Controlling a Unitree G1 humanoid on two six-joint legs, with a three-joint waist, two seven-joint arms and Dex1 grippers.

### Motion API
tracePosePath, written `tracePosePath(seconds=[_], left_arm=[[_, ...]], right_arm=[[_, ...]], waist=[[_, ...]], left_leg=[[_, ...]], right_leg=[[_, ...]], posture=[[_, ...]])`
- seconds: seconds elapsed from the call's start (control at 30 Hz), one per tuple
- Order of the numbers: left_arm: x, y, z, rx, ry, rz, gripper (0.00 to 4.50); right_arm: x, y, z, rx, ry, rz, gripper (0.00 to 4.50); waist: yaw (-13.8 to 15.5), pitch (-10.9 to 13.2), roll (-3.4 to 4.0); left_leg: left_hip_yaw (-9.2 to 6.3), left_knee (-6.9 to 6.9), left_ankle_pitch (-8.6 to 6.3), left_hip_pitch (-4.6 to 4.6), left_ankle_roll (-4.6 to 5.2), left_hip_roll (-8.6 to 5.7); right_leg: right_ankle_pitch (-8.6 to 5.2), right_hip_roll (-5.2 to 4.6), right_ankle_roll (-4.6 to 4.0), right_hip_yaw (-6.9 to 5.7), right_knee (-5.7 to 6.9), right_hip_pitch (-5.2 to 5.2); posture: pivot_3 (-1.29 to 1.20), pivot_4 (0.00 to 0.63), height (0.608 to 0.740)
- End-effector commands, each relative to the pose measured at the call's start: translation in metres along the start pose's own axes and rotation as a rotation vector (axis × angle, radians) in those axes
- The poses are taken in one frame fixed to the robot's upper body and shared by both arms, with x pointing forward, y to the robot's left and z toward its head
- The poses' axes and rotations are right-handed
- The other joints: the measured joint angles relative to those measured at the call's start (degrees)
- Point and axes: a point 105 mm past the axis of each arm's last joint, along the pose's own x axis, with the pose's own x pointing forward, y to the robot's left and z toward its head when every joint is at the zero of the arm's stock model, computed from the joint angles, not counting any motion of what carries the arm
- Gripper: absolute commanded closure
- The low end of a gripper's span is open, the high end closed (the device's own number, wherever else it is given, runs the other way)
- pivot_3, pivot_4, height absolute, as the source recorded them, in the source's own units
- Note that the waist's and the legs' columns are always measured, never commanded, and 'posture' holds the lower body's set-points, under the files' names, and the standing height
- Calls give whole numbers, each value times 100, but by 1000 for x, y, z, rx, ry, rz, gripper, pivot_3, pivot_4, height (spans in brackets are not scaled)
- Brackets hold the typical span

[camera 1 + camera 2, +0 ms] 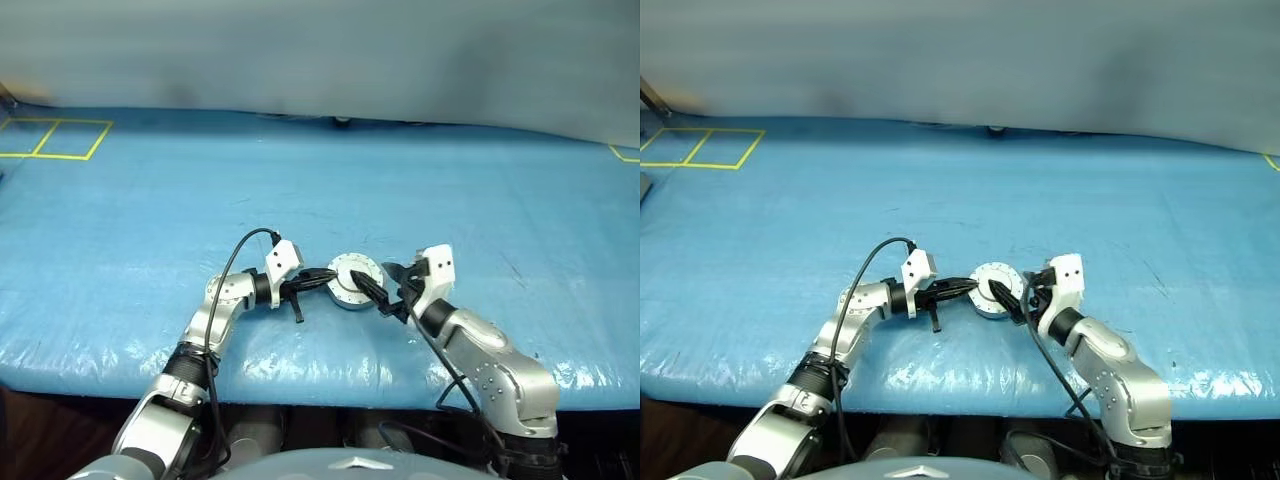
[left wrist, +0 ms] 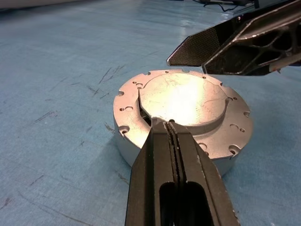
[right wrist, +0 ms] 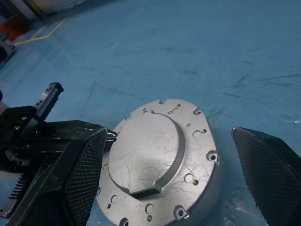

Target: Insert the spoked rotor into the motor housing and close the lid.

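**Lid down on the housing, my two pincers either side**

The motor housing [image 1: 355,279] sits on the blue table cover [image 1: 150,200], nearer the front edge than the far one. Its lid [image 3: 143,153] lies shut on top, plain silver face up, a raised round plate inside a flange of small holes and notches. I cannot see the spoked rotor from here.

My left gripper [image 1: 325,276] reaches in from the left with its two fingers pressed together, nothing between them; the tips sit at the near rim of the housing, right by the edge of the lid. My right gripper [image 3: 181,179] stands wide open, one finger above the housing and the other off to its right, neither pad touching it as far as I can tell.

Room to move: the cover runs bare to the left, the right and well toward the far wall. The front edge of the table lies close behind my wrists. Yellow tape squares [image 1: 55,138] mark the far left corner, well apart from the work.

Count: one housing, one lid, two grippers, two taped squares.
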Motion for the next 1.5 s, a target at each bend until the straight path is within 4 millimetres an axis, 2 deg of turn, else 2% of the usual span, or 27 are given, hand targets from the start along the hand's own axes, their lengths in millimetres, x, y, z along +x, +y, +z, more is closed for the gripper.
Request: tracePosePath(seconds=[0.03, 0.13, 0.27, 0.5, 0.67, 0.8, 0.83, 0.93, 1.1, 1.3, 1.5], left_arm=[[2, -6, -7, -8, 31, -15, 4500], [2, -6, -7, -5, 31, -13, 4500], [1, -7, -8, -1, 35, -13, 4500], [-2, -7, -11, -5, 45, -8, 4500], [-4, -7, -14, -6, 52, -3, 4500], [-5, -8, -15, -6, 56, -2, 4500], [-5, -8, -15, -6, 57, -3, 4500], [-5, -8, -16, -6, 60, -4, 4500], [-5, -8, -16, -3, 61, -4, 4500], [-3, -2, -11, -66, 16, 35, 4500], [-9, 7, 6, -310, -147, 117, 4500]], right_arm=[[-10, -5, 5, 135, -62, -17, 49], [-14, -4, -1, 265, -80, 2, 49], [-10, 5, -21, 460, -57, 58, 49], [-2, 9, -30, 602, -59, 114, 49], [2, 9, -23, 676, -114, 151, 49], [1, 9, -18, 718, -156, 175, 969], [1, 9, -17, 729, -167, 179, 969], [2, 10, -17, 739, -167, 185, 1694], [3, 10, -23, 736, -140, 171, 3269], [5, 6, -27, 730, -117, 138, 3357], [3, 3, -14, 781, -207, 150, 3357]], waist=[[0, 3, 6], [-2, 6, 13], [-10, 9, 21], [-25, 11, 33], [-49, 11, 34], [-59, 10, 35], [-59, 10, 35], [-61, 10, 35], [-71, 10, 35], [-88, 9, 36], [-106, 10, 36]], left_leg=[[0, 0, 0, -2, 0, 0], [0, 0, 0, -3, 0, -2], [-1, 1, 0, 1, 1, -1], [5, 5, 1, 1, 2, -2], [5, 5, 1, 2, 2, -2], [7, 7, 2, 4, 3, -3], [7, 8, 2, 4, 3, -4], [7, 9, 3, 4, 3, -5], [8, 12, 4, 4, 3, -5], [12, 14, 5, 14, 2, -5], [13, 22, 6, 13, 4, -4]], right_leg=[[5, 0, -8, 1, 0, -2], [11, 0, -19, 2, 0, -2], [1, 1, -3, 1, 1, 0], [3, 0, -3, 4, 5, 0], [13, 0, -22, 5, 11, 0], [12, 0, -22, 7, 17, 0], [12, 0, -22, 8, 20, 0], [12, 0, -23, 10, 29, -2], [12, 0, -26, 11, 36, -3], [10, 1, -27, 14, 44, 2], [0, 1, -8, 13, 47, 1]], posture=[[0, 150, 740], [0, 150, 740], [0, 150, 740], [0, 150, 740], [0, 150, 740], [0, 150, 740], [0, 150, 740], [0, 150, 740], [0, 150, 740], [0, 150, 740], [0, 150, 740]])
